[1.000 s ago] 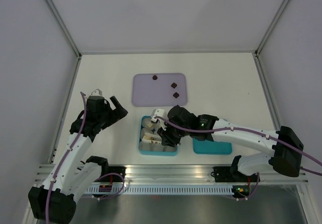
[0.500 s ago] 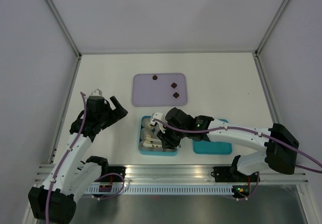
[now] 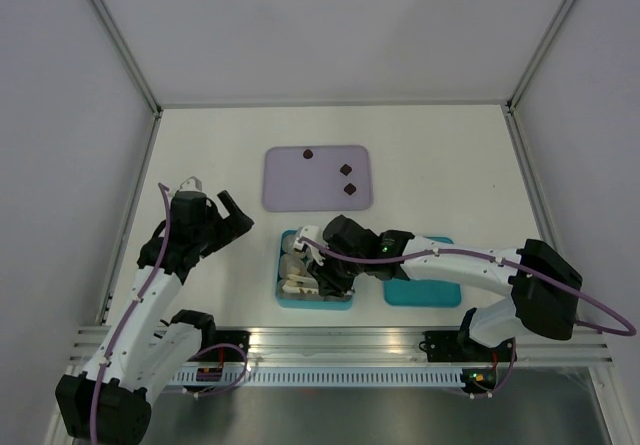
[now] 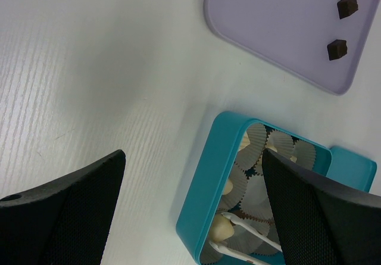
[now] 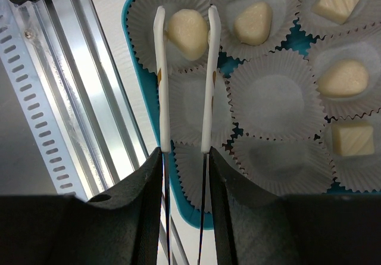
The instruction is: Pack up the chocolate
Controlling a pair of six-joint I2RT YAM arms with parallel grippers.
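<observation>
From above, a lavender tray point(image 3: 290, 197) lies far back on the counter point(image 3: 450, 155). Three dark chocolate pieces point(image 3: 346, 169) sit on it. Near the arms is a teal box point(image 3: 315, 305), and a teal lid point(image 3: 425, 291) lies just to its right. The right arm point(image 3: 450, 257) reaches left over the box. The left arm point(image 3: 160, 265) waits at the left side, and the left jaws are wide with nothing in them.

The left wrist view shows only two of the dark pieces on the tray. It also shows the box with frilly paper cups point(image 4: 262, 175) inside. Nothing is between the wide left jaws.

The right wrist view looks down into the box. I count nine paper cups. Five hold cream chocolate pieces point(image 5: 253, 22) and four are empty, one of them partly hidden. The right jaws are narrow, and their thin white fingers point(image 5: 159, 68) pinch one cream piece in the corner cup.

What could go wrong? I think the piece could stick to a finger when the jaws open and come back out. A finger could also catch the thin frill and tip the cup.
</observation>
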